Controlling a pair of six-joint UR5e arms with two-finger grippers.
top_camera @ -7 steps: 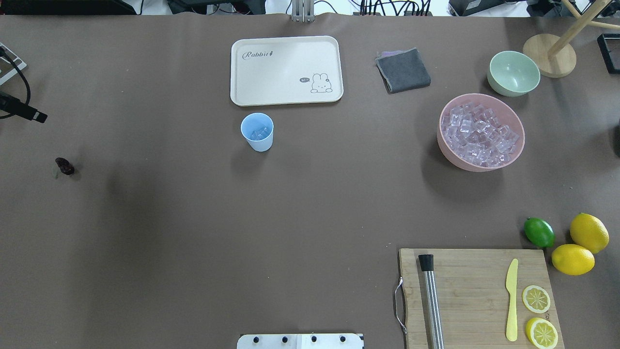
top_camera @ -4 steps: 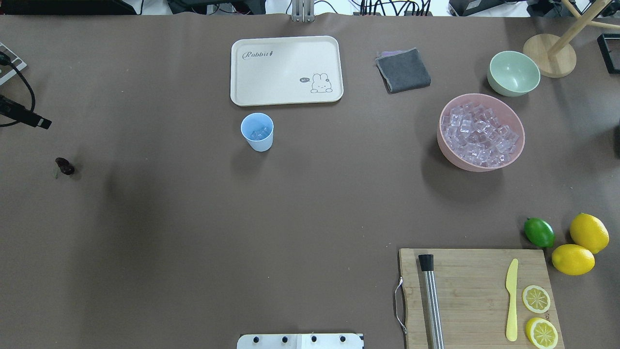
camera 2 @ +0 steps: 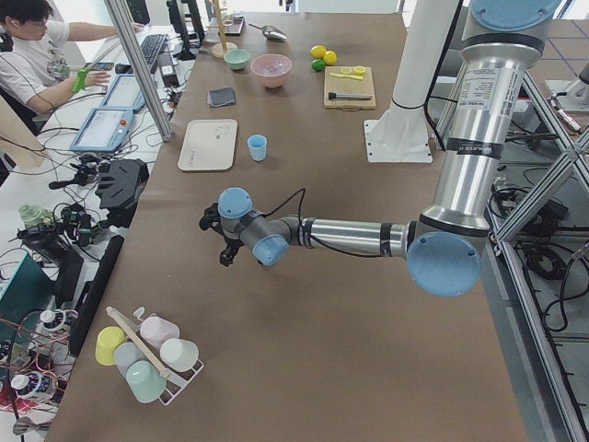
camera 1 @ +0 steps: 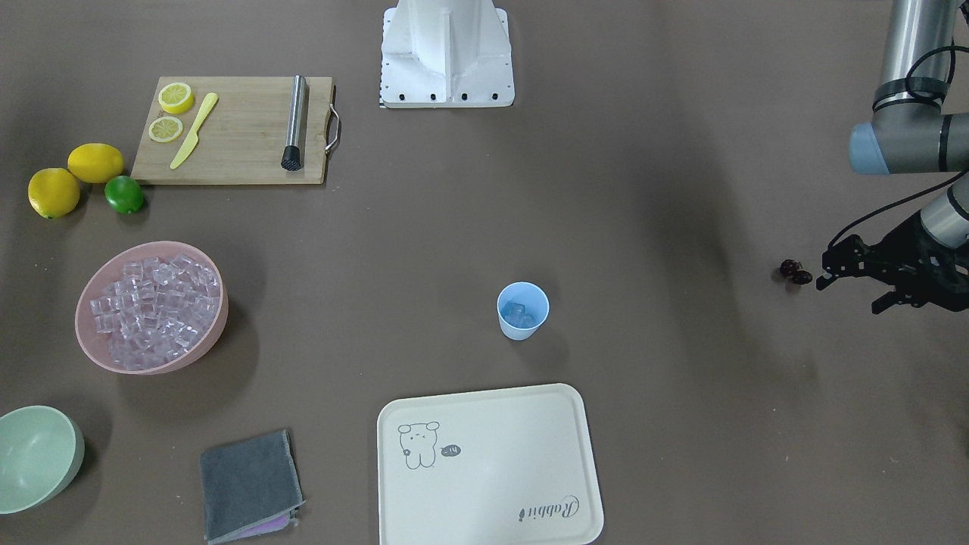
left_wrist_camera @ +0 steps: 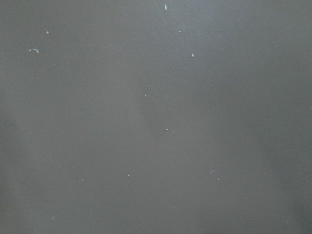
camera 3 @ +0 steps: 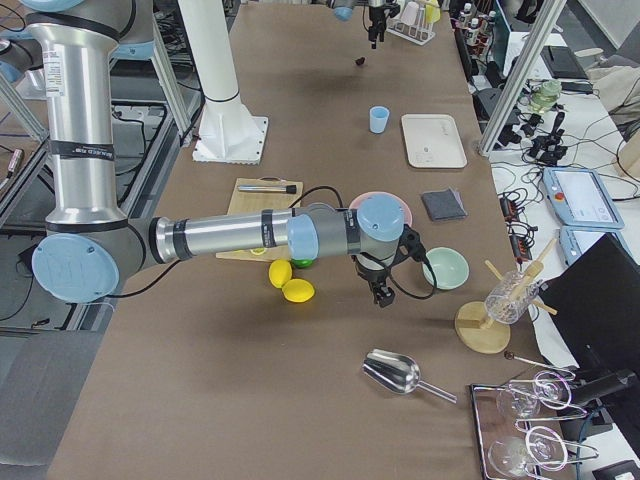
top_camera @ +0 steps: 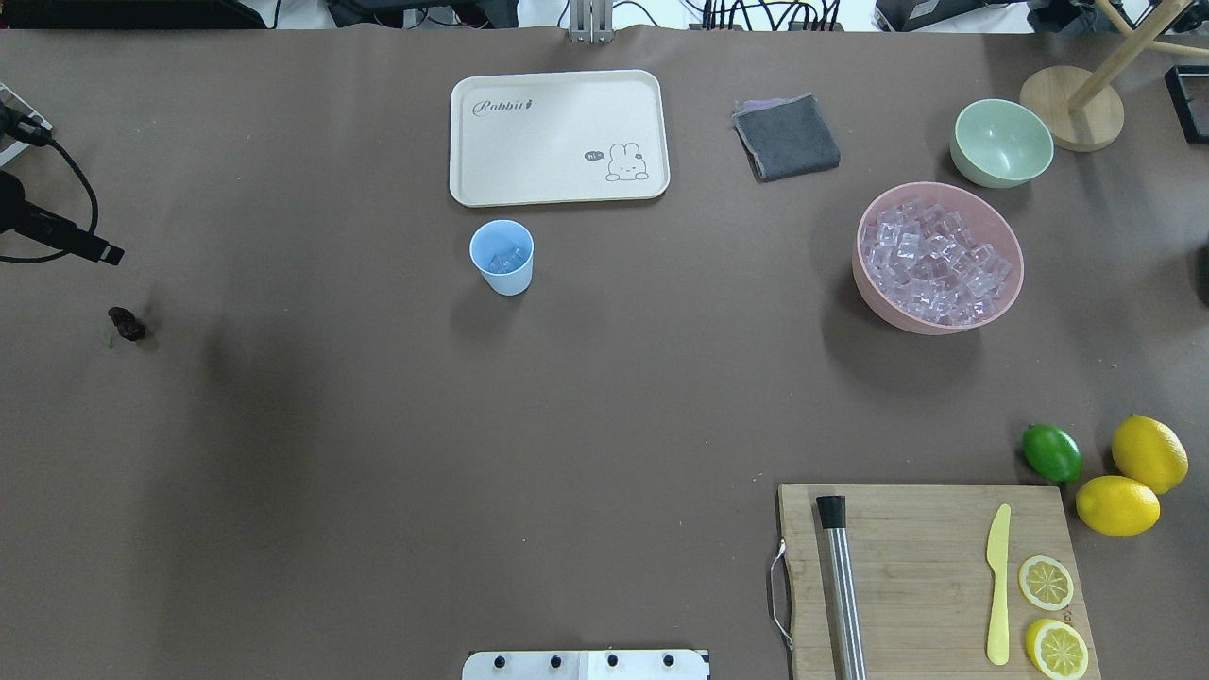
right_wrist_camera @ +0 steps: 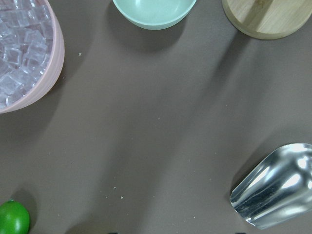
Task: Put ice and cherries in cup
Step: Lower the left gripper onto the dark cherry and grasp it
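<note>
The cherries (camera 1: 795, 272) lie on the brown table at its far left end, also seen from overhead (top_camera: 126, 324). My left gripper (camera 1: 848, 295) hovers just beside them, open and holding nothing; only one finger (top_camera: 111, 255) reaches into the overhead view. The light-blue cup (top_camera: 502, 257) stands upright near the tray with a little ice inside. More ice (top_camera: 935, 260) fills the pink bowl (top_camera: 1011, 283). My right gripper (camera 3: 380, 295) hangs past the green bowl near the table's right end; it is open.
A cream tray (top_camera: 559, 137) sits behind the cup, a grey cloth (top_camera: 786, 137) to its right. Green bowl (top_camera: 1001, 142), wooden stand (top_camera: 1072, 109), cutting board (top_camera: 926, 576) with muddler, knife and lemon slices, lime (top_camera: 1051, 451), two lemons, and a metal scoop (right_wrist_camera: 278, 185).
My left gripper has moved further into the overhead view, nearer the cherries. My right gripper has moved sideways. Nothing else has moved.
</note>
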